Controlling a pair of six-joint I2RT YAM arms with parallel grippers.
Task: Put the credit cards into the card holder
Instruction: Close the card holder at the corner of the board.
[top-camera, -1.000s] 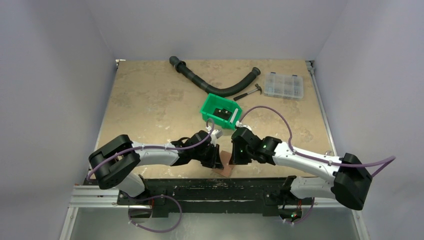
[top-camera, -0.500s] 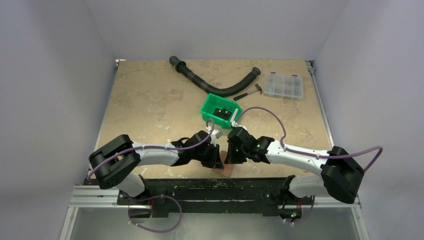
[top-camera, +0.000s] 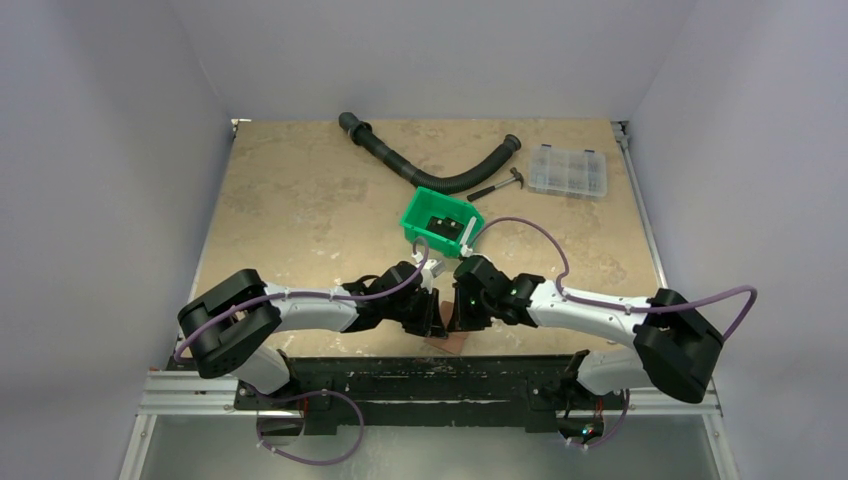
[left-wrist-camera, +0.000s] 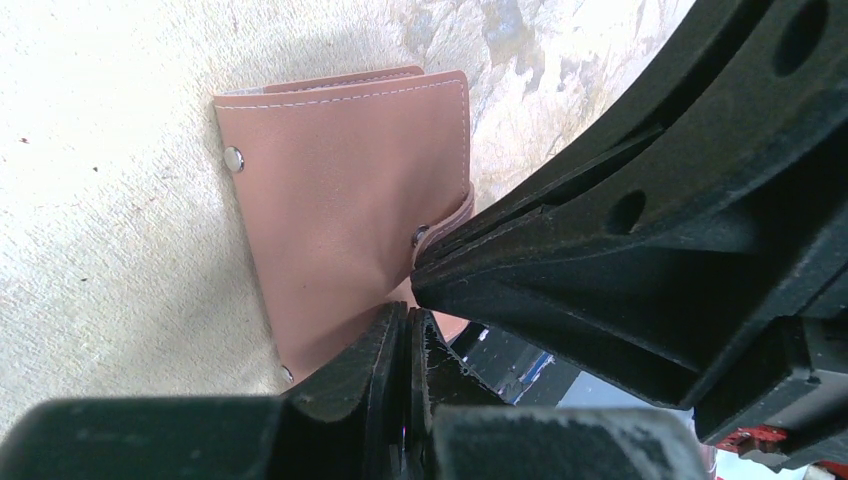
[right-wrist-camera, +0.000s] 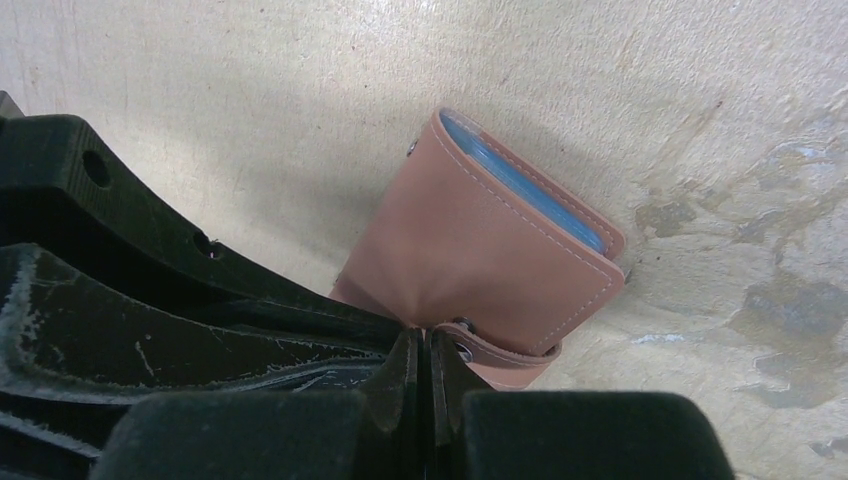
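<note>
Left fingers (left-wrist-camera: 362, 365), right fingers (right-wrist-camera: 392, 372) pinched closed, nearly meeting.

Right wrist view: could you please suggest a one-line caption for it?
Shut fingers pinch the folded card holder at its near edge, a blue credit card showing inside.

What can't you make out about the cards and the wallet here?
- Yellow card: seen nowhere; only the blue card peeks from the card holder, right wrist.
- Top view: left gripper and right gripper cover most of it.
- Green bin contents: too small, top view.
</note>
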